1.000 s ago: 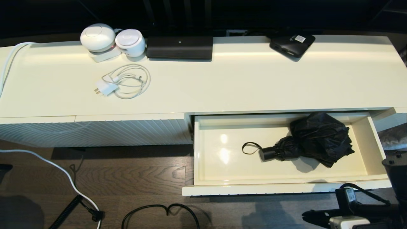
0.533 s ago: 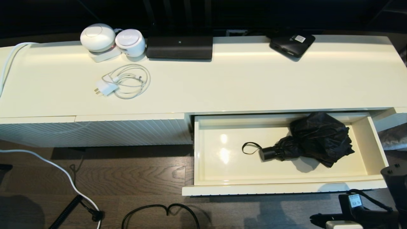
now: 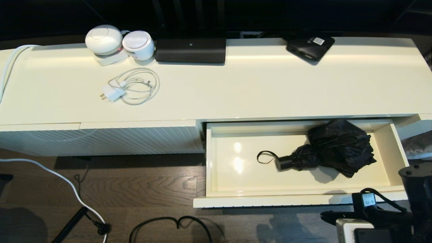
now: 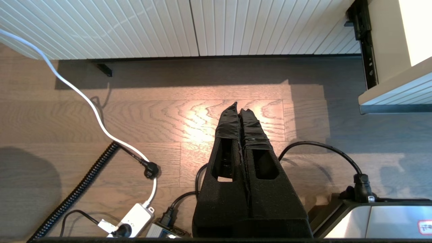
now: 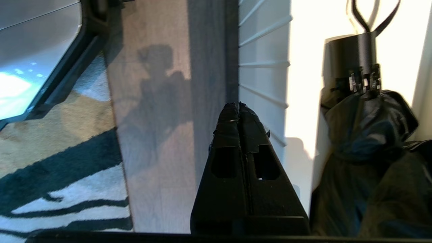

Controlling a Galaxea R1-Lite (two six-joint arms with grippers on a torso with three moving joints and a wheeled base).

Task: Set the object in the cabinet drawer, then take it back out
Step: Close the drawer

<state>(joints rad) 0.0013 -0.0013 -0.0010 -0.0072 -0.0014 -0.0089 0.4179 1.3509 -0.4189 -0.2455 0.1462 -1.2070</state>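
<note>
The cabinet drawer stands pulled out at the right of the cream cabinet. The black folding umbrella lies in its right half, with the handle and wrist loop pointing left. My right gripper is shut and empty. It hangs just outside the ribbed drawer front, in front of the drawer's right end, apart from the umbrella. My left gripper is shut and parked over the wooden floor, left of the drawer's corner.
On the cabinet top sit a long black bar, a flat black box with a sticker, two white round devices and a coiled white charger. Cables trail over the floor. A striped rug lies by the right arm.
My right arm has shifted a little at the lower right, first away from the drawer front, then back toward it. Umbrella and drawer have stayed put.
</note>
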